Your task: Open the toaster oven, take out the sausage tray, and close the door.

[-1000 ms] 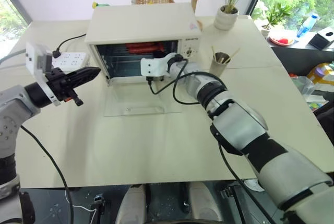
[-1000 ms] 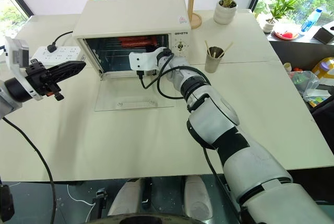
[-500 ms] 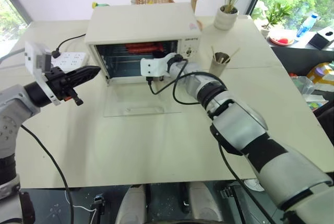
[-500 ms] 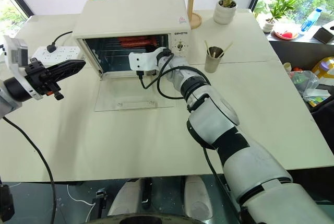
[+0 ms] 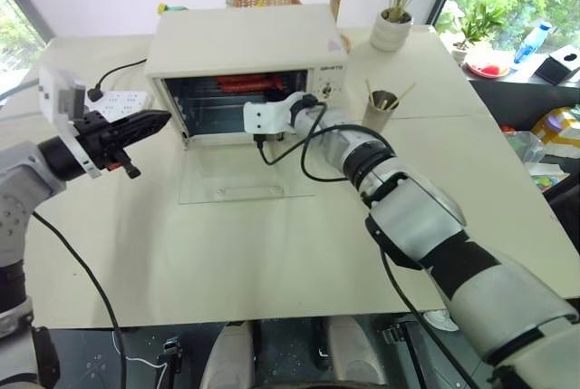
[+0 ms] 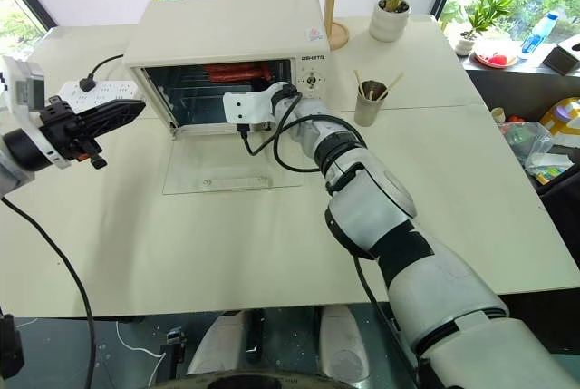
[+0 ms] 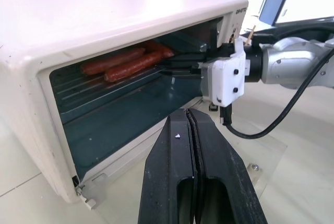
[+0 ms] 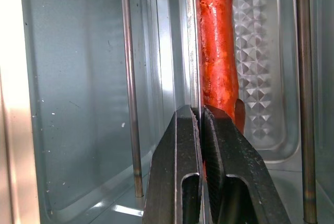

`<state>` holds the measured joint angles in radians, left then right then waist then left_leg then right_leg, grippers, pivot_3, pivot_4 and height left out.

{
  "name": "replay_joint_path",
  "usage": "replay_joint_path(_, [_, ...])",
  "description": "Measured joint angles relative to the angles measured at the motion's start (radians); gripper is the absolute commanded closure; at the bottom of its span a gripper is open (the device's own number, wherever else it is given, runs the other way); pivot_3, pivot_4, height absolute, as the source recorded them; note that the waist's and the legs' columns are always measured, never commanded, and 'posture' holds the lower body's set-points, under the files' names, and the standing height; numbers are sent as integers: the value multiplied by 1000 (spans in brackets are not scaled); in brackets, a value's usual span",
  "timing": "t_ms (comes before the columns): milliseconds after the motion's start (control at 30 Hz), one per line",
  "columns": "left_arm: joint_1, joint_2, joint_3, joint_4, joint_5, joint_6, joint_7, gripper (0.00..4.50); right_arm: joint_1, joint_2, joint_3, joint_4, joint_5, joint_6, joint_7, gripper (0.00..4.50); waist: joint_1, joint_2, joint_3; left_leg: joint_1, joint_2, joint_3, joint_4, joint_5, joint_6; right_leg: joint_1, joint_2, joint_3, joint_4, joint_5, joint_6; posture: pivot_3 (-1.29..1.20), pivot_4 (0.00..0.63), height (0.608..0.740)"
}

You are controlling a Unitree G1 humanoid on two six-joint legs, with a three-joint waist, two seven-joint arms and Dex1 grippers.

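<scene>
Right gripper (image 8: 201,117) is seen inside the toaster oven (image 5: 245,40), fingers clamped on the front rim of the sausage tray (image 8: 261,78); below it the door (image 5: 246,176) lies flat open, while left gripper (image 5: 159,120) is held shut off to its left

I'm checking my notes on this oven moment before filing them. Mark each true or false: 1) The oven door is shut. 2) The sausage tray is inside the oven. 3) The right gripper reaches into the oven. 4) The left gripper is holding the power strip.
1) False: the door lies folded down flat in front of the toaster oven.
2) True: the sausage tray sits inside.
3) True: the right gripper is shut on the tray's rim.
4) False: the left gripper is shut, holding nothing, beside the oven.
</scene>
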<state>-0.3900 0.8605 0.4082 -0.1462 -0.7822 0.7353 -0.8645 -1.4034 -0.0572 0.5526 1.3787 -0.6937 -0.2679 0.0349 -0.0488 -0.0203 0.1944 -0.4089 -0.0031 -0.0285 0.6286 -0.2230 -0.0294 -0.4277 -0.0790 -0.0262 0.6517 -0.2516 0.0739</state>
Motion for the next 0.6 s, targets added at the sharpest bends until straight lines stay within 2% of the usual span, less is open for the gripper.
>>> replay_joint_path(467, [2, 15, -29, 49, 45, -18, -50, 4500, 22, -8, 0, -36, 0, -45, 5, 4448, -13, 0, 0, 0, 0, 0, 0, 0, 0, 0, 0, 0, 0, 0, 0, 0, 150, 740])
replay_joint_path(600, [43, 11, -39, 53, 85, -63, -60, 4500, 32, -11, 0, -52, 0, -60, 8, 4448, -22, 0, 0, 0, 0, 0, 0, 0, 0, 0, 0, 1, 0, 0, 0, 0, 150, 740])
